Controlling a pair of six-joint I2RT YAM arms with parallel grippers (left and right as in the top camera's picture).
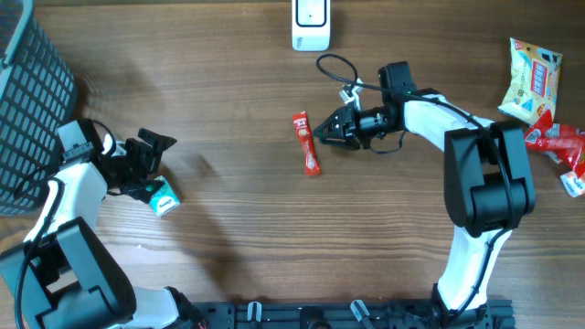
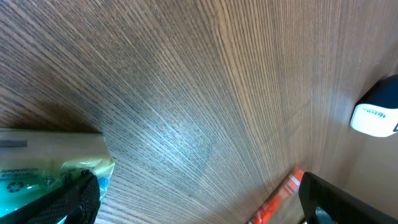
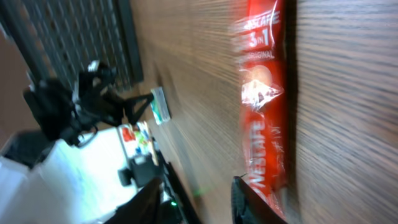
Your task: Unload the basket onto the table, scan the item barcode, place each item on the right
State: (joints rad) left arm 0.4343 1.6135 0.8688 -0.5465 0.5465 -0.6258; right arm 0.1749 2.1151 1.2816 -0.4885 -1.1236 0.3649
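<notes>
My right tool (image 3: 198, 200) stands partly open and grips nothing. One finger (image 3: 252, 199) is at the near end of the red sachet (image 3: 264, 93); I cannot tell whether they touch. The sachet lies flat on the table (image 3: 348, 124) just ahead and reads "NESCAFE 3in1 ORIGINAL". My left tool (image 2: 198, 193) is spread wide and empty, a green packet (image 2: 43, 165) by one finger, its print unreadable. The white scanner (image 1: 311, 23) sits farther off.
</notes>
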